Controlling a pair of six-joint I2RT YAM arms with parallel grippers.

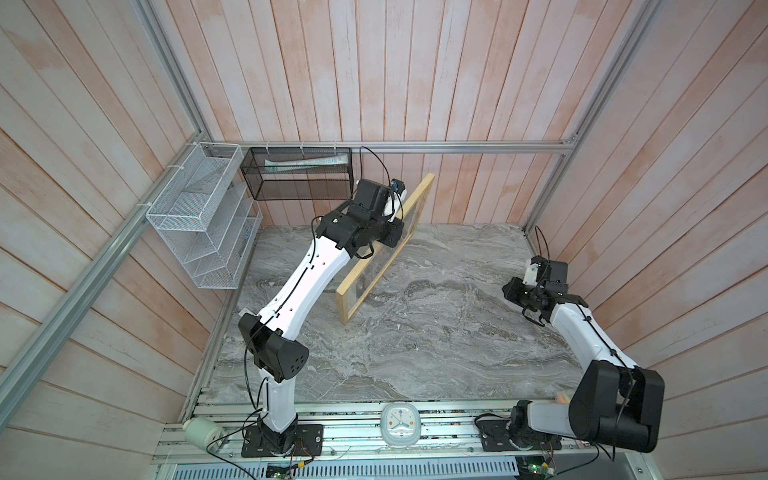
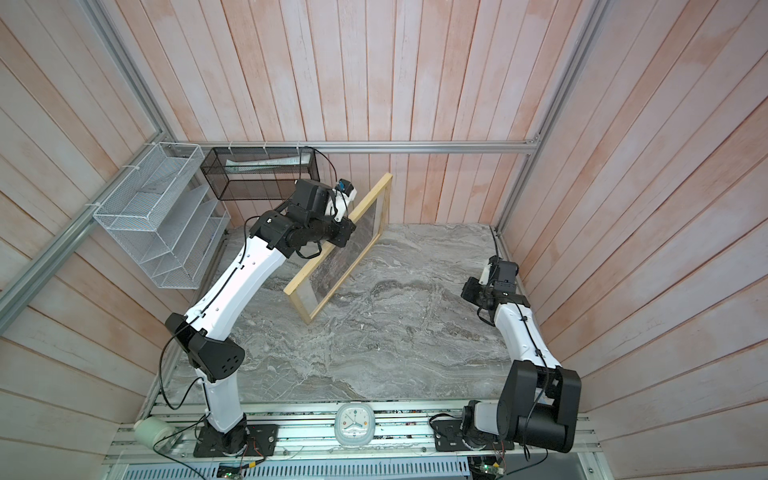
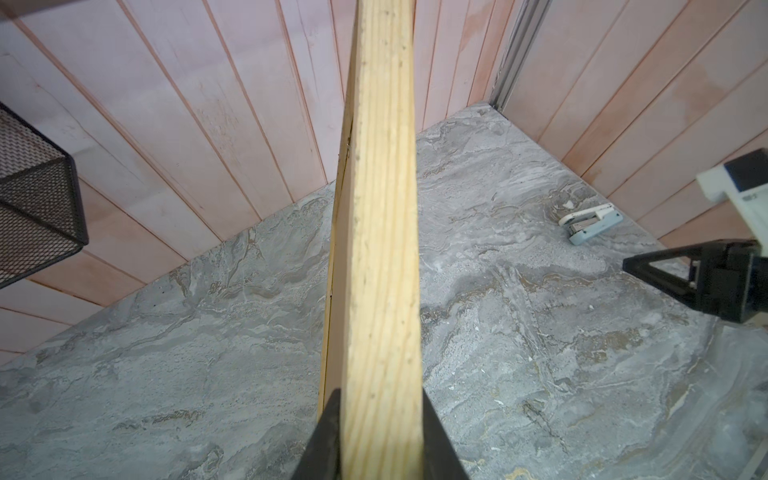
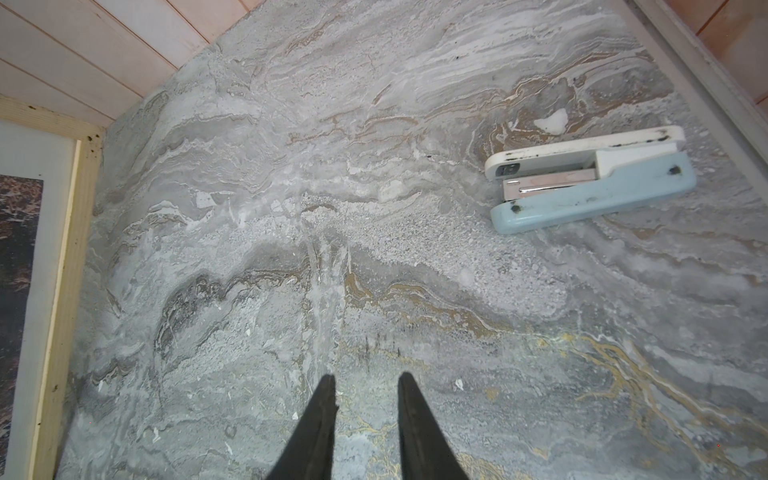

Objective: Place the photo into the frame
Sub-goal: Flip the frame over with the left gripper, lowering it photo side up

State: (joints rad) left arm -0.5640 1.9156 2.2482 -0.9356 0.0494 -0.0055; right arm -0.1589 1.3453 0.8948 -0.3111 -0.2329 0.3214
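The photo (image 4: 16, 270) sat inside the frame (image 3: 382, 208), behind a white mat (image 4: 39, 153), slightly left of centre over the table (image 4: 291, 208). The left gripper (image 3: 380, 399) clamped the frame's upper strip and held it on edge, probably for turning or inspection. The right gripper (image 4: 368, 384), fingers apart and empty, hovered at the right near a stapler (image 4: 590, 178), clear of the frame.
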